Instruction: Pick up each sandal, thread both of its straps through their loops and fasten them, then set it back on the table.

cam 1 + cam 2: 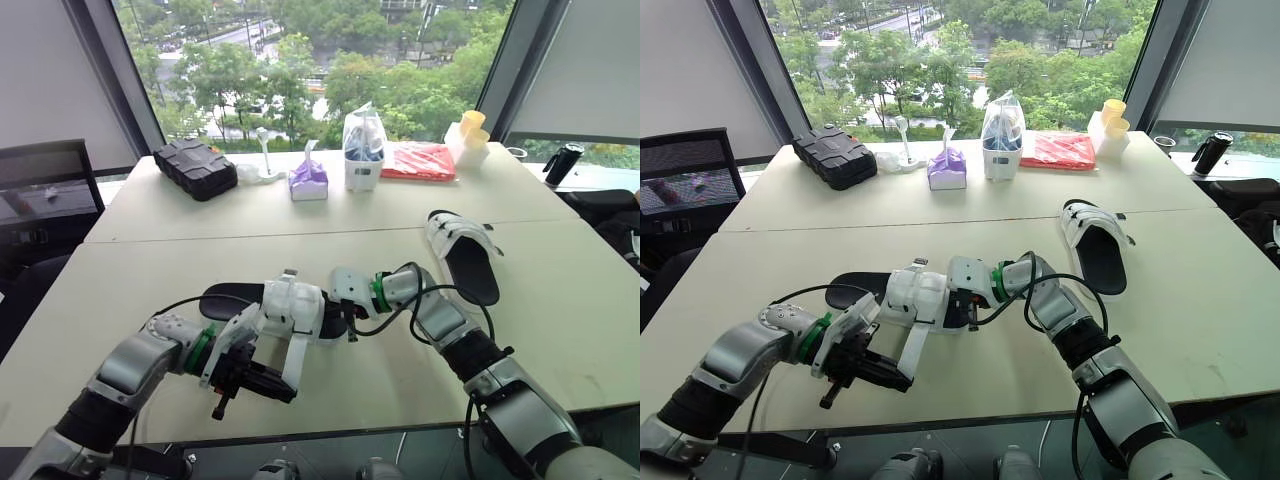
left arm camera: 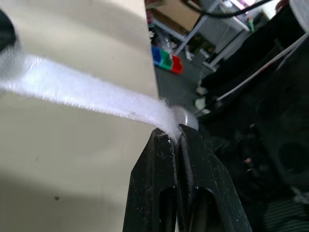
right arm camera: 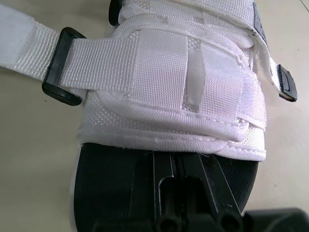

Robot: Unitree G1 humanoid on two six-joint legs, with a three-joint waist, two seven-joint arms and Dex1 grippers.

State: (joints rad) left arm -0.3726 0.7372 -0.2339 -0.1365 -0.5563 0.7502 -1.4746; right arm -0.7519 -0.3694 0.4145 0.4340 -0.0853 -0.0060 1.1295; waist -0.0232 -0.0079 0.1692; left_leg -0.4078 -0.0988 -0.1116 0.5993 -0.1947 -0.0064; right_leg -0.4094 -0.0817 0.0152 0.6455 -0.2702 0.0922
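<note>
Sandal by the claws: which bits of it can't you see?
Left wrist view: the tip of the strap is hidden inside the shut left claw.
Right wrist view: the picture's edges cut off the sole of the sandal.
Eye views: the right claw covers one end of the sandal.
Eye views: the other sandal is too small to tell whether its straps are fastened.

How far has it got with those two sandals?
Midway through one. The right fingers are shut on top of the near sandal's insole, and the left fingers pinch the end of a white strap that already runs through its black loop but isn't pressed down yet. Fastening it remains. The other sandal lies on the table to the right; I can't tell whether it's fastened.
</note>
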